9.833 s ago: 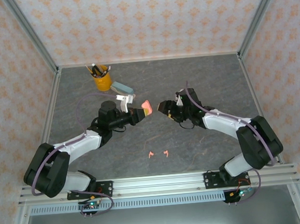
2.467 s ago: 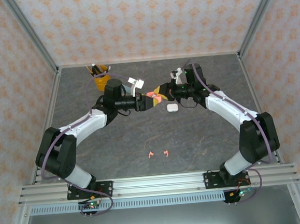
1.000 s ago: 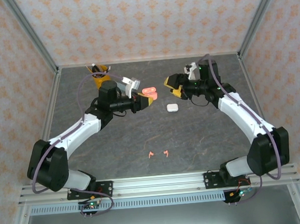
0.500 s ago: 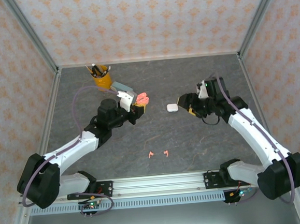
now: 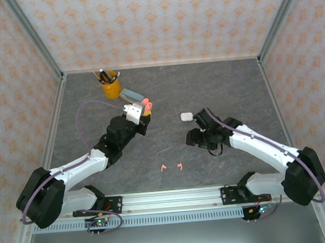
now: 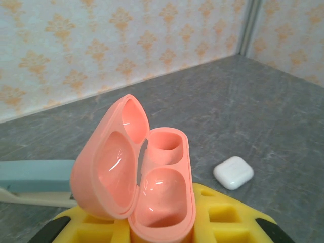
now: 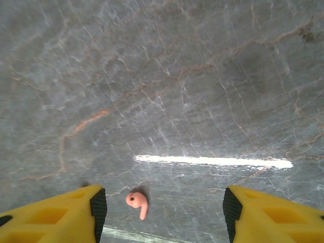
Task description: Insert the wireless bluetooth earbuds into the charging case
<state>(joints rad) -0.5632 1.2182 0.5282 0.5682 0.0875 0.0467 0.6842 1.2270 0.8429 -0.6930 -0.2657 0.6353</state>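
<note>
Salmon-pink earbuds (image 5: 163, 167), two of them, lie side by side on the grey table (image 5: 233, 88) near its front edge in the overhead view. They are well apart from the pink charging case (image 5: 146, 105), which the left gripper (image 5: 143, 114) holds further back. A white case (image 5: 186, 117) sits closed between the arms. The right gripper (image 5: 193, 137) hangs near the earbuds, beyond them and to their right.

From the left wrist, the jaws are pinched on the base of the pink charging case. Its lid is swung open and both wells look bare.

From the right wrist, the fingers (image 7: 61, 212) stand spread with one earbud (image 7: 137, 203) on the table between them, nearer one finger than the other. I'd say the pick-up is the step in hand. Centre the jaws over that bud, come straight down, and close gently, since so small and smooth a thing could squirt out sideways.
</note>
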